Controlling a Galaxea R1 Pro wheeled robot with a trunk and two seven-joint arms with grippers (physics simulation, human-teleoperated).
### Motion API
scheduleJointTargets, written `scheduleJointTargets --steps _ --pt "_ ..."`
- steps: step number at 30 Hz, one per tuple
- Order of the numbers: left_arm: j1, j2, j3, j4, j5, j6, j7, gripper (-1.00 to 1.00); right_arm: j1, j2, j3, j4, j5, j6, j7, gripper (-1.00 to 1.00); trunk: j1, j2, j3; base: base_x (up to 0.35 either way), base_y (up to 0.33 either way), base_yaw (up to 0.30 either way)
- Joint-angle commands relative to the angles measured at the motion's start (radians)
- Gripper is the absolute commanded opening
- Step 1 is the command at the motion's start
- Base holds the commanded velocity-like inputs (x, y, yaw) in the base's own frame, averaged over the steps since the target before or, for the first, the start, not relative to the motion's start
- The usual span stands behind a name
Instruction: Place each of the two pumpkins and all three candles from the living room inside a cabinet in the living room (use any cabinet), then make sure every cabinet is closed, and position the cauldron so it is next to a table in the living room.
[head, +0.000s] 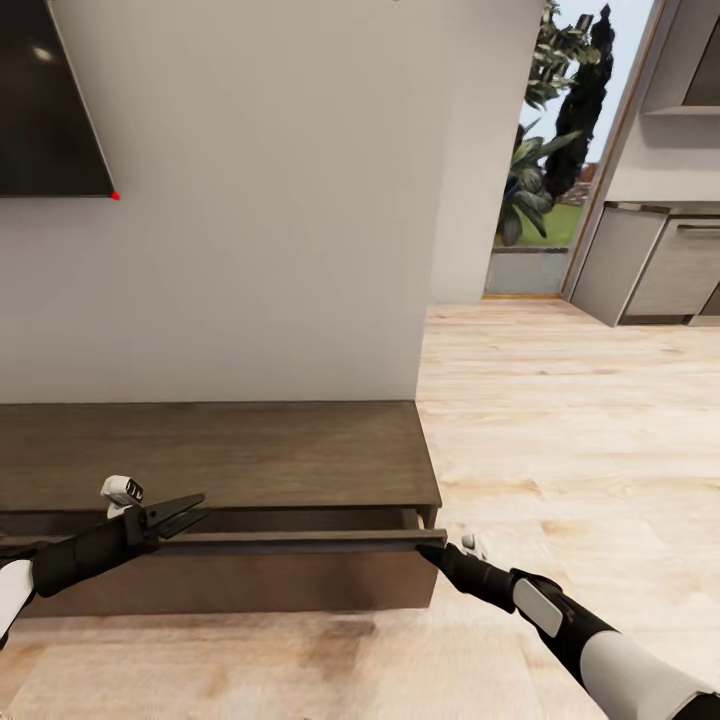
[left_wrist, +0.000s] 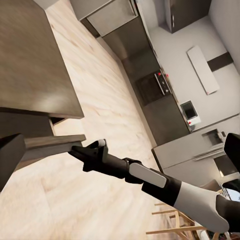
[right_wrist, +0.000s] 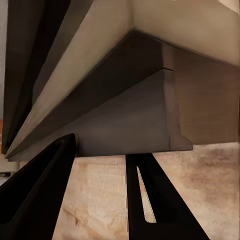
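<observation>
The long low wooden cabinet (head: 250, 460) was dark brown, the plank floor (head: 580, 420) pale streaky beige, the wall (head: 280, 200) off-white

The head view looks down from above and in front of the cabinet (head: 230, 460). The left wrist view faces along it toward the kitchen; the right wrist view sits close under its corner.
</observation>
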Motion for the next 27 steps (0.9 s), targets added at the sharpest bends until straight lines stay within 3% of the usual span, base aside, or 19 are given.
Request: scheduleJointTargets --steps 1,27 --pt "0.0 0.0 0.001 0.0 -0.001 0.004 -0.003 1.0 -0.002 -0.001 -0.001 -0.029 -0.031 0.016 0.048 -1.0 -0.001 -0.001 -0.001 -0.08 0.0 0.0" --pt "0.0 0.0 0.001 0.0 -0.001 0.004 -0.003 1.0 -0.002 -0.001 -0.001 -0.031 -0.031 0.015 0.049 -1.0 -0.001 -0.001 -0.001 -0.042 0.0 0.0"
